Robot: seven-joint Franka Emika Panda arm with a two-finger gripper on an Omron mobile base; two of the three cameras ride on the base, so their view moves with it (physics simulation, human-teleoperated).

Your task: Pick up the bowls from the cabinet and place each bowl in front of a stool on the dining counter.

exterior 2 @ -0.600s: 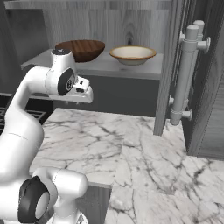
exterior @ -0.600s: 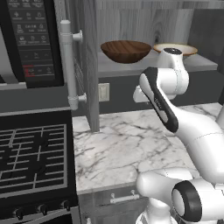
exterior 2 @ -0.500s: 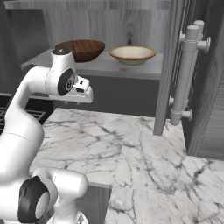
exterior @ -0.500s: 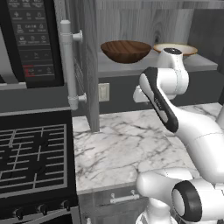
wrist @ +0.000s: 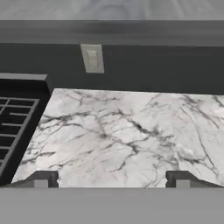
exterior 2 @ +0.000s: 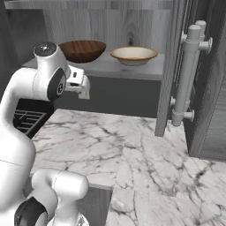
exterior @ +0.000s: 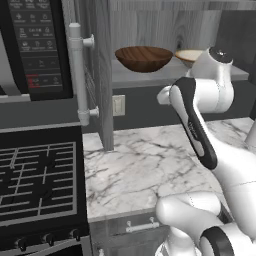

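Cabinet (exterior 2: 176, 66) stands open, its door swung out with the bar handle (exterior 2: 190, 75) toward the room, so the shelf (exterior 2: 132, 70) is exposed for reaching in.

Both bowls sit on that shelf, upright, side by side and just apart. Wooden bowl (exterior: 143, 58) is toward the microwave (exterior: 35, 50) end of the shelf; ceramic bowl (exterior 2: 133, 54) is toward the handle end. Neither is touched.

The gripper (wrist: 111, 180) hangs below shelf level, out in front of the shelf and over the marble counter (wrist: 127, 135). Hand view looks down and forward at the counter, the wall switch (wrist: 92, 57) and the stove grate (wrist: 13, 131), with the shelf's underside only a band along the top. Jaws spread wide, nothing between them: apparently readied for a wide rim.

Judgement: the approach stage, no bowl collected yet. The hand needs to rise to shelf height before going in; the wooden bowl looks nearer to it.
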